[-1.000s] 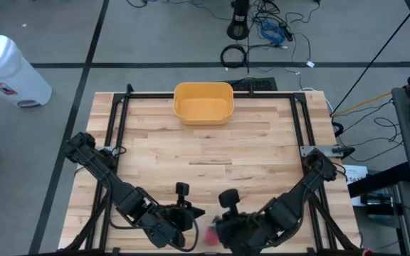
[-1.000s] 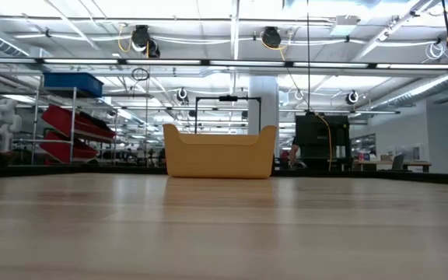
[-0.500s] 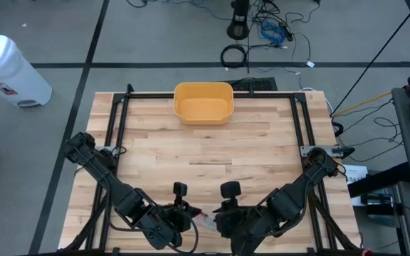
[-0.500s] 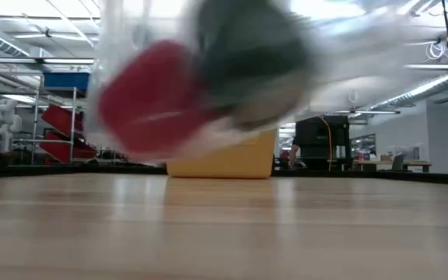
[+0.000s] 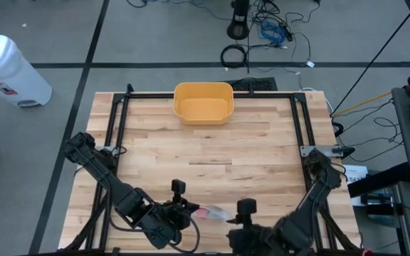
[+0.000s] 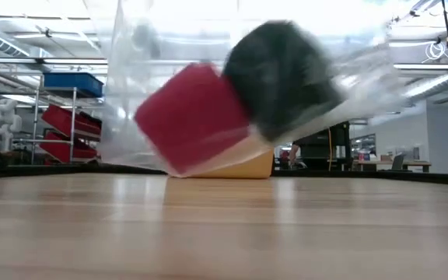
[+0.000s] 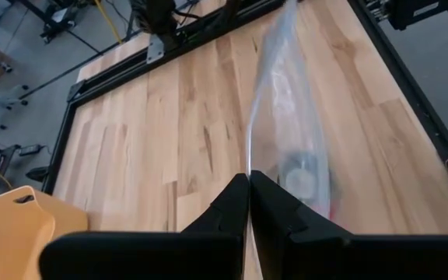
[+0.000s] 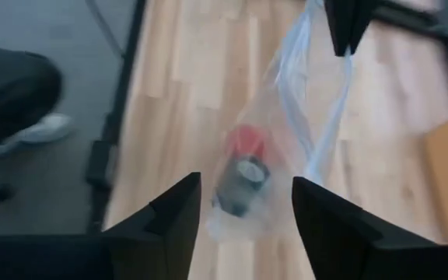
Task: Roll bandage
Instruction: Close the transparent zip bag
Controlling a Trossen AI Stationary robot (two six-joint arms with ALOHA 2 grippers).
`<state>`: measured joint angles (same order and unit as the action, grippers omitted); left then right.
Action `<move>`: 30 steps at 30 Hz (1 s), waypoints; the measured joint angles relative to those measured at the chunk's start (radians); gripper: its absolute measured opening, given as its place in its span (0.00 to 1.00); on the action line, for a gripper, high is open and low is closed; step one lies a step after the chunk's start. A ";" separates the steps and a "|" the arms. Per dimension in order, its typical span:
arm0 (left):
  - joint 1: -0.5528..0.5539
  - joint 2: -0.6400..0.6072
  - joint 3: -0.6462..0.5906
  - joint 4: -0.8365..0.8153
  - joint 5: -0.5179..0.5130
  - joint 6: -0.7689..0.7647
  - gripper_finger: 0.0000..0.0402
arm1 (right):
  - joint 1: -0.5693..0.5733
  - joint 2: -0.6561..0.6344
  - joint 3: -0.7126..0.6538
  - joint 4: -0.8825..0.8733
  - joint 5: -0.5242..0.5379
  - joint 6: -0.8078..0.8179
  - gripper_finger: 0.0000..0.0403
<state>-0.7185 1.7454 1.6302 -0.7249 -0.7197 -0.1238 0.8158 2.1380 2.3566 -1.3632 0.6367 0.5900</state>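
Left gripper: fingers pressed together on the top edge of the clear plastic bag; bag hangs just ahead of it
Right gripper: fingers spread, holding nothing; bag lies directly ahead, between the fingers' line
Bag contents: red bandage roll beside dark roll, at the bag's bottom
Long axis: runs from left gripper toward right gripper
Nearer arm: left, judging by its grip
Writing: none legible

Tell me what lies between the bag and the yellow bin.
Only bare tabletop separates the clear bag from the yellow bin, seen in the high view.
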 joint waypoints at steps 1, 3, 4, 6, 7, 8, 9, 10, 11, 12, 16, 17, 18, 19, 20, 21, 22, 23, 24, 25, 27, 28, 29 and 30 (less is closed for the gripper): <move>0.001 0.000 0.000 0.000 0.000 0.000 0.04 | 0.011 0.012 0.000 -0.013 0.042 0.013 0.47; 0.005 0.000 0.000 0.000 0.000 0.000 0.04 | 0.025 0.026 -0.002 -0.029 0.123 0.037 0.49; 0.005 0.000 0.000 0.001 0.000 0.000 0.04 | 0.032 0.031 -0.002 -0.032 0.163 0.043 0.50; 0.005 0.000 0.000 0.003 0.000 -0.001 0.04 | 0.037 0.035 -0.002 -0.034 0.229 0.039 0.52; 0.005 0.000 0.000 0.005 0.001 -0.002 0.04 | 0.038 0.035 -0.002 -0.033 0.250 0.033 0.52; 0.005 0.000 0.000 0.005 0.002 -0.002 0.04 | 0.038 0.035 -0.002 -0.032 0.256 0.030 0.52; 0.005 0.000 0.000 0.005 0.003 -0.002 0.04 | 0.037 0.035 -0.002 -0.032 0.253 0.029 0.52; 0.005 0.000 0.000 0.007 0.004 -0.002 0.04 | 0.036 0.035 -0.002 -0.031 0.248 0.027 0.52; 0.005 0.000 0.000 0.009 0.004 -0.002 0.04 | 0.033 0.035 -0.002 -0.030 0.244 0.025 0.51; 0.005 0.000 0.000 0.010 0.004 -0.007 0.04 | 0.028 0.035 -0.002 -0.027 0.236 0.022 0.51; 0.005 0.000 0.000 0.009 0.005 -0.011 0.04 | 0.012 0.053 -0.001 -0.020 0.208 0.007 0.50; 0.005 0.000 0.000 0.009 0.005 -0.018 0.04 | 0.009 0.058 -0.001 -0.020 0.207 0.005 0.50; 0.005 0.000 0.000 0.009 0.005 -0.021 0.04 | 0.006 0.063 -0.001 -0.020 0.205 0.003 0.50; 0.005 0.000 0.000 0.008 0.006 -0.021 0.04 | 0.004 0.068 -0.001 -0.021 0.205 0.003 0.50; 0.005 0.000 0.000 0.009 0.008 -0.021 0.04 | 0.002 0.071 -0.001 -0.025 0.204 0.003 0.50; 0.005 0.000 0.000 0.009 0.008 -0.021 0.04 | -0.003 0.076 -0.001 -0.031 0.204 0.003 0.50; 0.005 0.000 0.000 0.009 0.008 -0.021 0.04 | -0.009 0.081 -0.001 -0.035 0.206 0.002 0.50; 0.005 0.000 0.000 0.009 0.008 -0.021 0.04 | -0.012 0.086 -0.001 -0.039 0.218 0.000 0.50; 0.005 0.000 0.000 0.009 0.008 -0.023 0.04 | -0.015 0.090 -0.001 -0.043 0.230 -0.001 0.50; 0.005 0.000 0.000 0.009 0.008 -0.026 0.04 | -0.019 0.091 -0.001 -0.043 0.245 -0.007 0.50; 0.005 0.000 0.000 0.009 0.008 -0.027 0.04 | -0.019 0.091 -0.001 -0.042 0.259 -0.019 0.48; 0.005 0.000 0.000 0.009 0.008 -0.027 0.04 | -0.019 0.091 -0.001 -0.041 0.259 -0.024 0.46; 0.005 0.000 0.000 0.008 0.008 -0.027 0.04 | -0.020 0.091 -0.001 -0.041 0.258 -0.025 0.44; 0.005 0.000 0.000 0.009 0.008 -0.027 0.04 | -0.021 0.091 -0.001 -0.041 0.254 -0.026 0.42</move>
<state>-0.7138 1.7454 1.6302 -0.7163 -0.7113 -0.1509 0.7948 2.2288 2.3554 -1.4043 0.8908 0.5644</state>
